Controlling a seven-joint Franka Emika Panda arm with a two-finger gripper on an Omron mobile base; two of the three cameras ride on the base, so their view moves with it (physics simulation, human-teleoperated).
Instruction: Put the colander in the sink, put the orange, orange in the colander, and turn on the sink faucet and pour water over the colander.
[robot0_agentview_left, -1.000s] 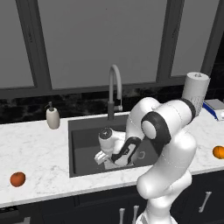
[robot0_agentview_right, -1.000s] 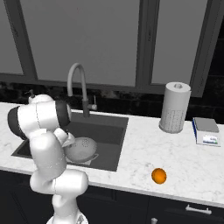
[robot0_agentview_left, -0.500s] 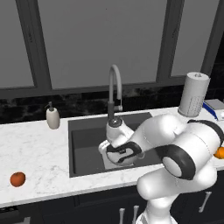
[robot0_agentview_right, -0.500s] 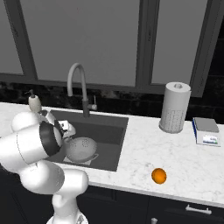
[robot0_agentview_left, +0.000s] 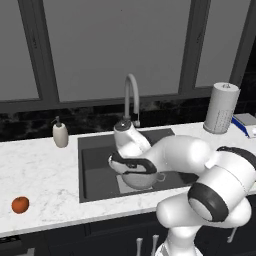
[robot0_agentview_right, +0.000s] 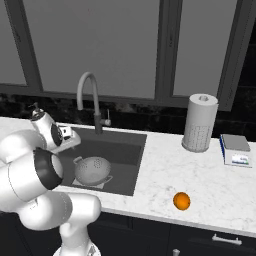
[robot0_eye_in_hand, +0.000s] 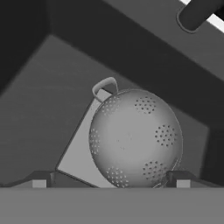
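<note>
The silvery perforated colander (robot0_agentview_left: 143, 179) (robot0_agentview_right: 93, 170) (robot0_eye_in_hand: 135, 138) rests on the lighter patch of the sink (robot0_agentview_left: 95, 170) (robot0_agentview_right: 125, 150) floor. My gripper (robot0_agentview_left: 132, 166) (robot0_eye_in_hand: 109, 181) hovers just above it, open, with its fingertips (robot0_eye_in_hand: 39, 179) spread narrower than the bowl and nothing held. A darker reddish orange (robot0_agentview_left: 20, 204) lies on the counter left of the sink. A brighter orange (robot0_agentview_right: 181, 201) lies on the counter to its right. The gooseneck sink faucet (robot0_agentview_left: 131, 97) (robot0_agentview_right: 90, 97) arches over the basin's back edge.
A beige soap pump bottle (robot0_agentview_left: 60, 134) stands at the back left of the sink. A paper towel roll (robot0_agentview_left: 221, 107) (robot0_agentview_right: 200, 122) and a small scale (robot0_agentview_right: 235, 150) stand on the right counter. Dark window frames rise behind the counter.
The arm's elbow has swung out sideways and the hand has shifted to the left side of the sink, above the colander. The colander stays on the sink floor. The jaws remain wide.
</note>
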